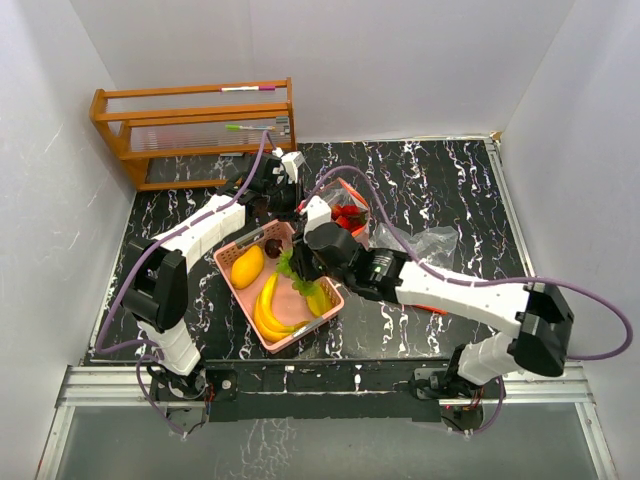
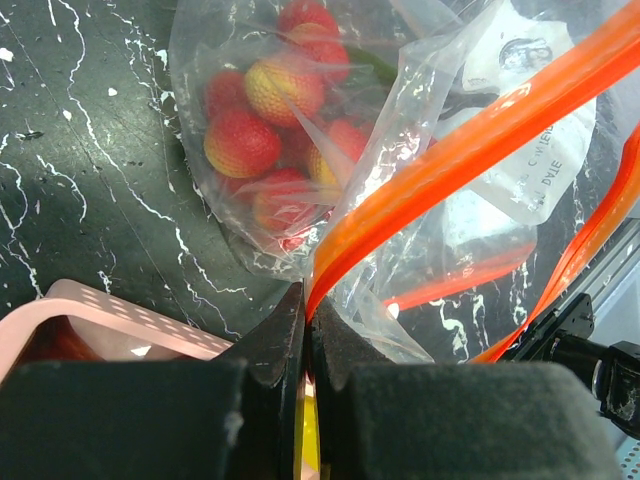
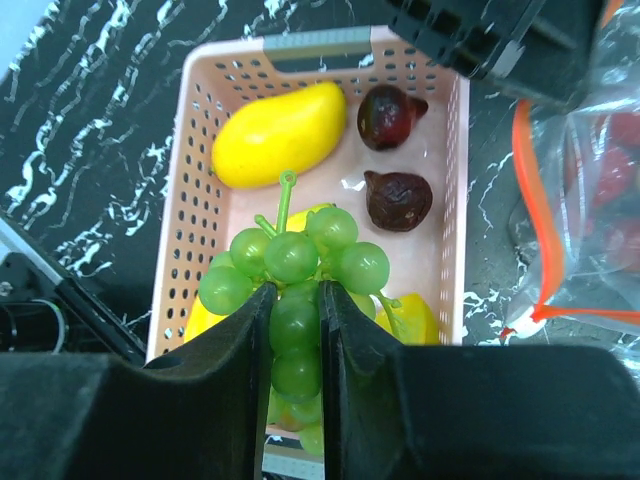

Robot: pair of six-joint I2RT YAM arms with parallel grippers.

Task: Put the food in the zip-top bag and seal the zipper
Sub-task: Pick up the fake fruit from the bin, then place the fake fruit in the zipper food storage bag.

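Note:
The clear zip-top bag (image 2: 300, 150) with an orange zipper strip (image 2: 470, 150) lies on the table, with red-and-yellow lychee-like fruits inside. My left gripper (image 2: 307, 300) is shut on the bag's orange zipper edge; it shows in the top view (image 1: 283, 190). My right gripper (image 3: 296, 300) is shut on a bunch of green grapes (image 3: 300, 260), held above the pink basket (image 3: 200, 180); it shows in the top view (image 1: 300, 262). In the basket lie a yellow mango (image 3: 280, 133), two dark fig-like fruits (image 3: 397, 198) and a yellow banana bunch (image 1: 268, 308).
A wooden rack (image 1: 195, 125) stands at the back left against the wall. The pink basket (image 1: 244, 297) sits left of centre, the bag (image 1: 430, 240) to its right. White walls close in the black marbled table (image 1: 440, 180).

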